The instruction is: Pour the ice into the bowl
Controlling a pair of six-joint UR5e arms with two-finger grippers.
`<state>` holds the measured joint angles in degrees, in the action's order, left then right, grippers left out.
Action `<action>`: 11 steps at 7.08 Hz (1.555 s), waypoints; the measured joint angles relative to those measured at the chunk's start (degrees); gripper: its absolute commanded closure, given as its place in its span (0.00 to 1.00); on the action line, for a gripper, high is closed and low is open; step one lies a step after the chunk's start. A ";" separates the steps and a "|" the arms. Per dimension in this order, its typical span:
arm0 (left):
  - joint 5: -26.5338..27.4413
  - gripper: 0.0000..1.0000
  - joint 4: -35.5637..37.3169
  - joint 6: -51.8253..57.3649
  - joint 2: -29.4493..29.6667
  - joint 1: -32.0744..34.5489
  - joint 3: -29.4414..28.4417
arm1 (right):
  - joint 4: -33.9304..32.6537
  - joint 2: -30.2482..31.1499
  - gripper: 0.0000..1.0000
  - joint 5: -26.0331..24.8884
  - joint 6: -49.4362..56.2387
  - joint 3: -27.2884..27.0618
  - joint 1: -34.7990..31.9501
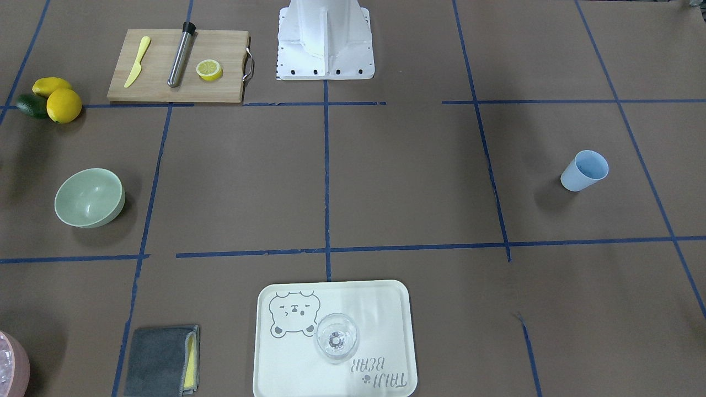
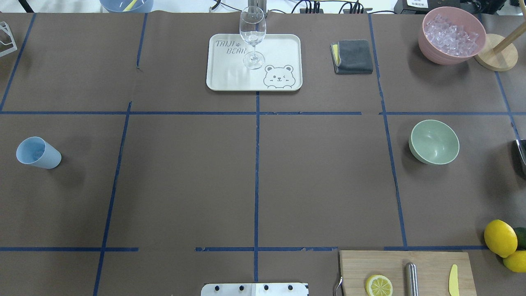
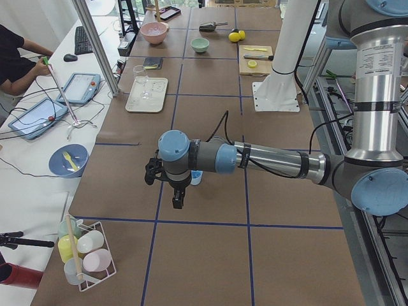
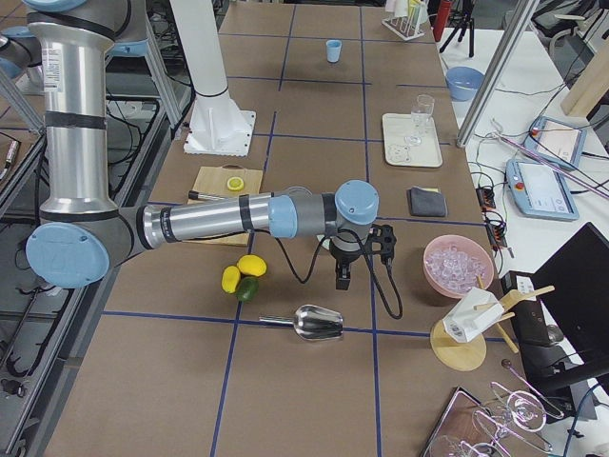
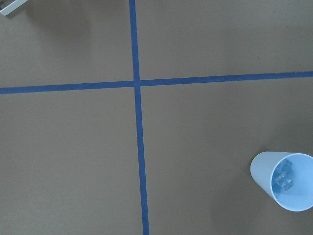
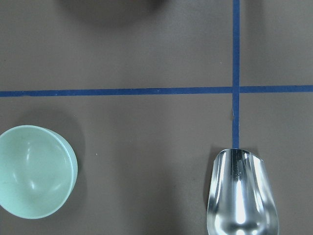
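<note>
Ice (image 5: 283, 178): a few small clear cubes, glassy, lying at the bottom of the cup (image 5: 282, 188), seen down through its mouth in the left wrist view. Cup is light blue and upright on the table (image 2: 185, 185). It sits low and right in that view, so off to one side of the left gripper (image 3: 177, 203), not under it. From the table's left end the cup shows just behind that gripper, partly hidden by it. Left gripper hangs above the table, fingers pointing down, apart from the cup. How far its fingers are spread cannot be told, since only the side view shows it.

Bowl (image 2: 434, 142): round, pale sage green, matte, upright. Walls are smooth with soft highlights, inside bare. It stands well apart from the cup, across the table on the right arm's side. In the right wrist view it sits low and left, cut by the frame edge, so beside the right gripper (image 4: 343, 282) rather than below it. A steel scoop (image 6: 242, 196) lies low and right in the same view; bowl and scoop are apart. Right gripper hangs over the table, fingers down, touching nothing visible. Whether its fingers are pressed together or spread cannot be told from the side view. Past it, toward the table's edge, is a pink bowl (image 4: 459, 267) heaped with clear cubes.
</note>
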<state>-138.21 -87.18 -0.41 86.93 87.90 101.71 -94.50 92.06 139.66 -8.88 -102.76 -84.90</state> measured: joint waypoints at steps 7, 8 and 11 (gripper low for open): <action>0.09 0.00 -2.50 0.31 -0.35 -0.43 0.58 | 0.80 1.24 0.00 -0.03 0.13 -0.44 1.18; 0.06 0.00 -2.54 0.37 -0.36 -0.44 0.64 | 1.17 1.23 0.00 0.34 0.09 -0.50 2.20; -0.02 0.00 -2.48 0.38 -0.36 -0.45 0.55 | 5.75 1.08 0.00 0.62 -1.86 -0.43 8.65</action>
<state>-138.22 -89.66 -0.04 86.57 87.45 102.26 -88.75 93.14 140.28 -10.74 -103.19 -76.25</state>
